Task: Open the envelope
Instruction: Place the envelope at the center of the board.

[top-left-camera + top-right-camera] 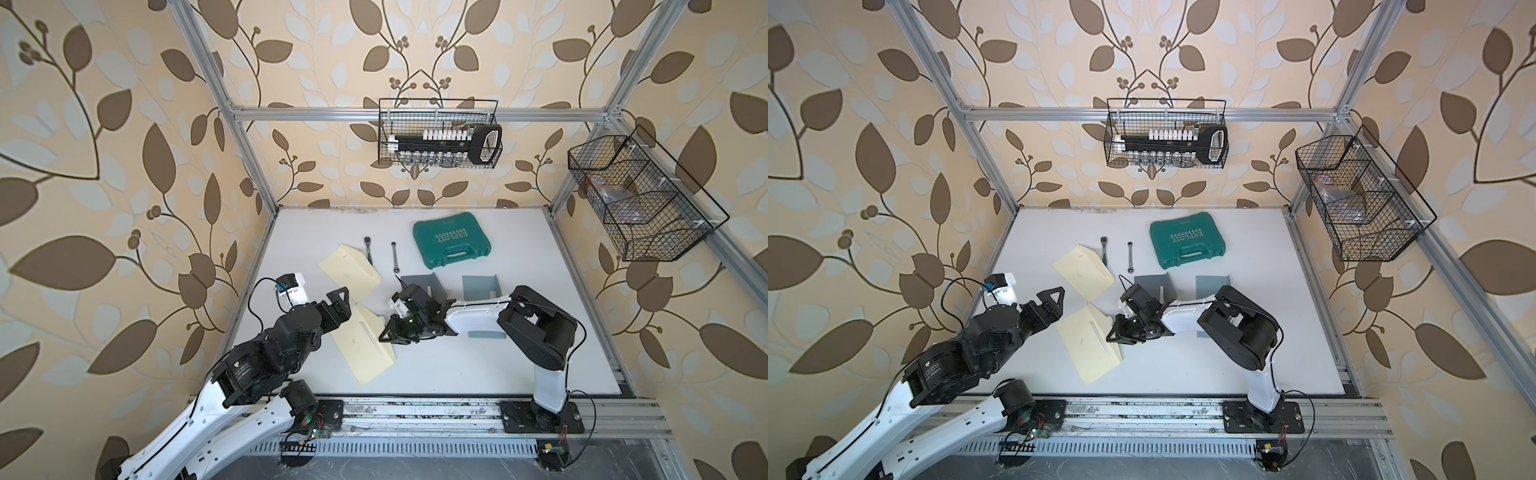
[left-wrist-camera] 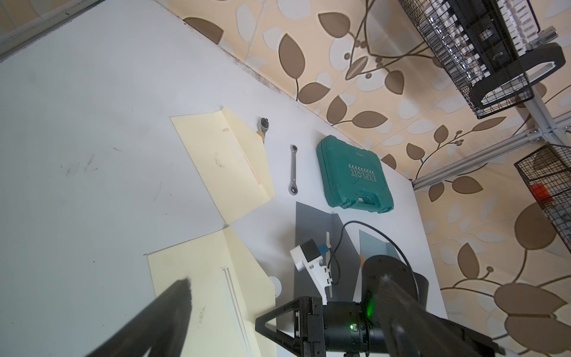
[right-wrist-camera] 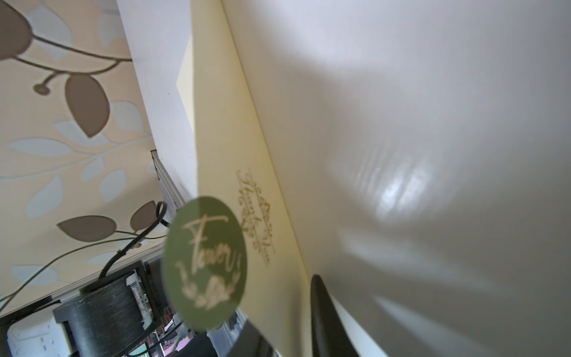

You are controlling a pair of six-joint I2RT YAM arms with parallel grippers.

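A white desk sits between leaf-patterned walls. In both top views a cream paper envelope lies left of centre. It is below a second cream envelope and lower left of a green plastic tool case. The left fingers are spread wide high above its upper-left corner, holding nothing. The right fingers meet its raised flap at the right edge. The left wrist view shows that flap lifted off the envelope. In the right wrist view a round green sticker sits on the flap's tip; whether the right fingers pinch the flap I cannot tell.
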